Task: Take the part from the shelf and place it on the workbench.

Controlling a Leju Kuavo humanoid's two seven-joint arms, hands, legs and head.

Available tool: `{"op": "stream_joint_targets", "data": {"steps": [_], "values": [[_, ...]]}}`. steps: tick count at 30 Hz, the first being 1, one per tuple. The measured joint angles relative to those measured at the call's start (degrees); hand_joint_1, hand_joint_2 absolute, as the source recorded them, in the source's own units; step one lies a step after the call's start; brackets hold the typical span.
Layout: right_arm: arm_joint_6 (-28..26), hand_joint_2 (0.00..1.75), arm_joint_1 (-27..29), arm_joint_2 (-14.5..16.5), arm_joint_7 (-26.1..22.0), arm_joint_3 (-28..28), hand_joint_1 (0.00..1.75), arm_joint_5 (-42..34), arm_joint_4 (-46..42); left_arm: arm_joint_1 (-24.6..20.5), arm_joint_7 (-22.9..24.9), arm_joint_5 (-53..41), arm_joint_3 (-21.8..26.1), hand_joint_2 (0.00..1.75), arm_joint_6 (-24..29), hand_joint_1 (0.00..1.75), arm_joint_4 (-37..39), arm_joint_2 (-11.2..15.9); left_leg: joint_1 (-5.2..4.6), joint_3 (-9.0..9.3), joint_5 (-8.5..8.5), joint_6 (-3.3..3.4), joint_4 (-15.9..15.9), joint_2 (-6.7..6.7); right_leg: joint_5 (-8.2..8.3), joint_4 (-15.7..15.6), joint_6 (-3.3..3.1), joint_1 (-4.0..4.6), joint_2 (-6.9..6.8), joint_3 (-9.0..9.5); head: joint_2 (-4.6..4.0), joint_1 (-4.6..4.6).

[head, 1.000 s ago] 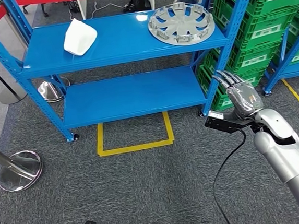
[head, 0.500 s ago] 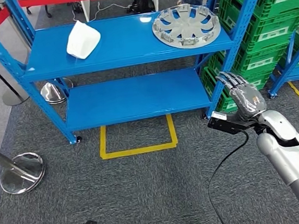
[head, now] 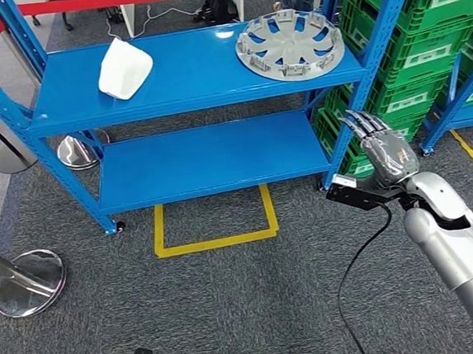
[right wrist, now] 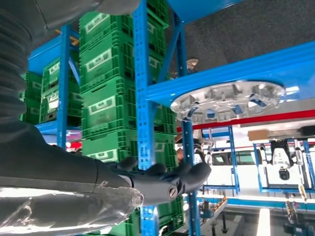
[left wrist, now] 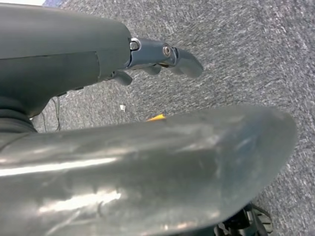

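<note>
Head view: right hand (head: 382, 152) raised beside the blue shelf (head: 193, 69), fingers spread, holding nothing, well short of the wheel cover (head: 289, 42) lying flat on the top shelf. Possible snag on the shelf post (head: 368, 70) during the reach.

Left wrist view: left hand (left wrist: 111, 54) hanging over carpet, fingers apparently loose, empty.

Right wrist view: fingers (right wrist: 163, 179) extended, untouched wheel cover (right wrist: 226, 98) beyond.

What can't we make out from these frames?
- Left hand: left wrist view, mostly hidden behind the silver arm cover; open or shut unclear.
- Workbench: cannot be made out.
- White part: head view, shape too ambiguous to identify.
- Wheel cover: right wrist view, far side cut off by the shelf edge.
</note>
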Motion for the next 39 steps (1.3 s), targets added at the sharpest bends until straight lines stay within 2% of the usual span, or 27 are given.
{"op": "stream_joint_targets", "data": {"steps": [2, 3, 4, 6, 7, 8, 9, 10, 11, 12, 13, 14, 18, 20, 22, 23, 24, 25, 27, 28, 29, 32, 34, 35, 37, 38, 39], "values": [[0.0, 1.75, 0.0, 0.0, 0.0, -0.1, 0.00, 0.0, -0.1, 0.0, 0.0, 0.0, 0.0, 0.00, 0.0, 0.00, 0.0, 0.0, 0.08, 0.21, -0.18, 0.88, 0.0, 0.00, -0.43, 0.2, 0.56, -0.11, -0.13, -0.04, 0.00, 0.10], [0.0, 1.75, -0.1, -0.1, 0.0, -0.1, 0.00, 0.0, -0.1, 0.0, 0.0, 0.0, 0.0, 0.00, 0.0, 0.00, 0.0, 0.0, 0.15, 0.43, -0.28, 1.28, -0.1, 0.00, -1.18, 1.4, 0.81, -0.14, -0.24, -0.58, 0.00, 0.28], [0.0, 1.75, -0.1, -0.1, 0.0, -0.1, 0.00, 0.0, -0.1, 0.0, 0.0, 0.0, 0.0, 0.00, 0.0, 0.00, 0.0, 0.0, 0.21, 0.68, -0.41, 1.63, -0.1, 0.01, -2.41, 4.0, 1.00, -0.16, -0.34, -1.86, 0.00, 0.42], [0.0, 1.75, -0.1, -0.1, 0.0, -0.1, 0.00, 0.0, -0.1, 0.0, 0.0, 0.0, 0.0, 0.00, 0.0, 0.00, 0.0, 0.0, 0.13, 1.07, -0.81, 2.09, -0.1, 0.00, -5.41, 11.8, 1.18, -0.14, -0.44, -6.02, 0.00, 0.73], [0.0, 1.75, 0.1, -0.1, 0.0, -0.1, 0.00, 0.0, -0.1, 0.0, 0.0, 0.0, 0.0, 0.00, 0.0, 0.00, 0.0, 0.0, 0.08, 1.27, -1.02, 2.18, -0.1, 0.00, -6.21, 15.1, 1.20, -0.14, -0.44, -8.09, 0.00, 0.78], [0.0, 1.75, 0.2, -0.1, 0.0, -0.1, 0.00, 0.0, -0.1, 0.0, 0.0, 0.0, 0.0, 0.00, 0.0, 0.00, 0.0, 0.0, 0.05, 1.54, -1.28, 2.21, -0.1, -0.01, -5.87, 16.4, 1.18, -0.13, -0.44, -9.31, 0.00, 0.82], [0.0, 1.75, 0.3, -0.1, 0.0, -0.1, 0.00, 0.0, -0.1, 0.0, 0.0, 0.0, 0.0, 0.00, 0.0, 0.00, 0.0, 0.0, 0.03, 1.92, -1.57, 2.16, -0.1, -0.02, -4.38, 15.6, 1.10, -0.13, -0.44, -9.44, 0.00, 0.83], [0.0, 1.75, 0.3, -0.1, 0.0, -0.2, 0.00, 0.0, -0.1, 0.0, 0.0, 0.0, 0.0, 0.00, 0.0, 0.00, 0.0, 0.0, 0.03, 2.44, -1.94, 2.05, -0.1, -0.04, -1.96, 12.6, 0.99, -0.13, -0.47, -8.44, 0.00, 0.84], [0.0, 1.75, 0.3, -0.1, 0.0, -0.2, 0.00, 0.0, -0.1, 0.0, 0.0, 0.0, 0.0, 0.00, 0.0, 0.00, 0.0, 0.0, 0.03, 2.98, -2.34, 1.86, -0.1, -0.06, 0.59, 8.5, 0.87, -0.14, -0.55, -6.84, 0.00, 0.86], [0.0, 1.75, 0.2, -0.2, 0.0, -0.3, 0.00, 0.0, -0.1, 0.0, 0.0, 0.0, 0.0, 0.00, 0.0, 0.00, 0.0, 0.0, -0.08, 3.39, -2.73, 1.59, 0.0, -0.09, 2.26, 4.8, 0.79, -0.07, -0.63, -5.08, 0.00, 0.87], [0.0, 1.75, 0.2, -0.2, 0.0, -0.3, 0.00, 0.0, -0.1, -0.1, 0.0, 0.0, 0.0, 0.00, 0.0, 0.00, 0.0, 0.0, -0.17, 3.61, -3.01, 1.31, 0.1, -0.13, 3.07, 2.2, 0.63, -0.01, -0.66, -3.79, 0.00, 0.86], [-0.1, 1.75, 0.2, -0.2, 0.0, -0.4, 0.00, 0.0, -0.1, -0.1, 0.0, 0.0, 0.0, 0.00, -0.1, 0.00, 0.0, 0.0, -0.26, 3.67, -3.17, 1.02, 0.0, -0.14, 3.05, 1.0, 0.44, 0.07, -0.63, -3.14, 0.00, 0.83], [-0.2, 1.75, 0.3, -0.4, 0.0, -0.5, 0.00, 0.0, -0.3, -0.2, 0.0, -0.1, 0.0, 0.00, -0.1, 0.00, 0.0, 0.0, -0.33, 3.52, -4.22, -0.26, 0.7, -0.03, 2.23, 0.3, -0.82, -0.12, -0.36, -2.47, 0.00, 0.49], [-0.2, 1.75, 0.4, -0.4, 0.0, -0.5, 0.00, 0.0, -0.5, -0.2, 0.0, -0.2, 0.0, 0.00, -0.1, 0.00, 0.0, 0.0, -0.27, 0.97, -6.66, -0.87, 5.7, -0.01, 1.93, 0.1, -1.37, -0.28, -0.40, -1.94, 0.00, 0.19], [-0.1, 1.75, 0.6, -0.4, 0.0, -0.5, 0.00, 0.0, -0.6, -0.1, 0.0, -0.3, 0.0, 0.00, -0.1, 0.00, 0.0, 0.0, -0.20, -3.52, -9.07, -1.18, 13.1, 0.00, 1.57, 0.1, -1.67, -0.26, -0.42, -1.62, 0.00, 0.09], [-0.1, 1.75, 0.8, -0.4, 0.0, -0.5, 0.00, 0.0, -0.6, 0.0, 0.0, -0.3, 0.0, 0.00, -0.1, 0.00, 0.0, 0.0, -0.19, -5.15, -9.04, -1.23, 15.2, 0.00, 1.36, 0.1, -1.73, -0.24, -0.39, -1.40, 0.00, 0.07], [-0.1, 1.75, 0.9, -0.4, 0.0, -0.5, 0.00, 0.0, -0.6, 0.0, 0.0, -0.4, 0.0, 0.00, -0.1, 0.00, 0.0, 0.0, -0.19, -5.83, -7.89, -1.21, 15.4, 0.00, 1.15, 0.1, -1.71, -0.24, -0.36, -1.14, 0.00, 0.08], [-0.1, 1.75, 1.0, -0.4, 0.0, -0.5, 0.00, 0.0, -0.6, 0.0, 0.0, -0.4, 0.0, 0.00, -0.1, 0.00, 0.0, 0.0, -0.19, -5.36, -5.71, -1.14, 13.3, 0.00, 0.90, 0.1, -1.65, -0.25, -0.32, -0.77, 0.00, 0.08], [-0.1, 1.75, 0.9, -0.4, 0.0, -0.5, 0.00, 0.0, -0.8, 0.0, 0.0, -0.5, 0.0, 0.00, -0.1, 0.00, 0.0, 0.0, -0.22, -2.60, -0.88, -0.86, 6.2, 0.01, 0.30, 0.1, -1.27, -0.16, -0.19, -0.11, 0.00, 0.06], [-0.1, 1.75, 0.9, -0.4, 0.0, -0.5, 0.00, 0.0, -0.8, -0.1, 0.0, -0.5, 0.0, 0.00, -0.1, 0.00, 0.0, 0.0, -0.21, -1.27, 0.31, -0.58, 3.0, 0.01, 0.03, 0.2, -1.02, -0.04, -0.11, 0.00, 0.00, 0.03], [-0.1, 1.75, 0.9, -0.5, 0.0, -0.6, 0.00, 0.0, -0.9, -0.1, 0.0, -0.5, -0.1, 0.00, -0.1, 0.00, 0.0, 0.0, -0.23, -0.48, 0.70, -0.28, 1.0, 0.00, -0.13, 0.2, -0.74, 0.07, -0.04, 0.01, 0.00, 0.05], [-0.1, 1.75, 0.9, -0.6, 0.0, -0.6, 0.00, 0.0, -1.0, -0.1, 0.0, -0.5, -0.1, 0.00, -0.1, 0.00, 0.0, 0.0, -0.22, 0.04, 0.01, 0.83, -0.1, -0.07, -0.51, 0.0, 0.14, 0.06, -0.07, 0.09, 0.00, 0.07], [-0.1, 1.75, 0.8, -0.7, 0.0, -0.8, 0.00, 0.0, -1.1, -0.1, 0.0, -0.5, -0.1, 0.00, -0.1, 0.00, 0.0, 0.0, -0.03, 0.60, -0.25, 1.55, -0.3, -0.09, -1.99, 2.5, 0.71, -0.01, -0.26, -0.94, 0.00, 0.33], [-0.1, 1.75, 0.8, -0.8, 0.0, -0.8, 0.00, 0.0, -1.1, -0.2, 0.0, -0.5, -0.1, 0.00, -0.1, 0.00, 0.0, 0.0, 0.03, 0.87, -0.43, 1.82, -0.4, -0.09, -3.33, 5.5, 0.91, -0.02, -0.35, -2.45, 0.00, 0.48], [-0.1, 1.75, 1.0, -0.8, 0.0, -0.9, 0.00, 0.0, -1.1, -0.2, 0.0, -0.6, -0.1, 0.00, -0.1, 0.00, 0.0, 0.0, 0.02, 1.28, -0.83, 2.12, -0.4, -0.09, -5.99, 13.3, 1.14, -0.03, -0.41, -6.87, 0.00, 0.77], [-0.1, 1.75, 1.2, -0.8, 0.0, -0.9, 0.00, 0.0, -1.1, -0.1, 0.0, -0.6, -0.1, 0.00, -0.1, 0.00, 0.0, 0.0, 0.02, 1.51, -1.05, 2.16, -0.4, -0.10, -6.30, 15.8, 1.20, -0.03, -0.42, -8.62, 0.00, 0.79], [-0.1, 1.75, 1.4, -0.8, 0.0, -1.0, 0.00, 0.0, -1.1, -0.1, 0.0, -0.6, -0.1, 0.00, -0.1, 0.00, 0.0, 0.0, 0.01, 1.82, -1.31, 2.14, -0.4, -0.10, -5.45, 16.3, 1.21, -0.04, -0.43, -9.42, 0.00, 0.85]]}}
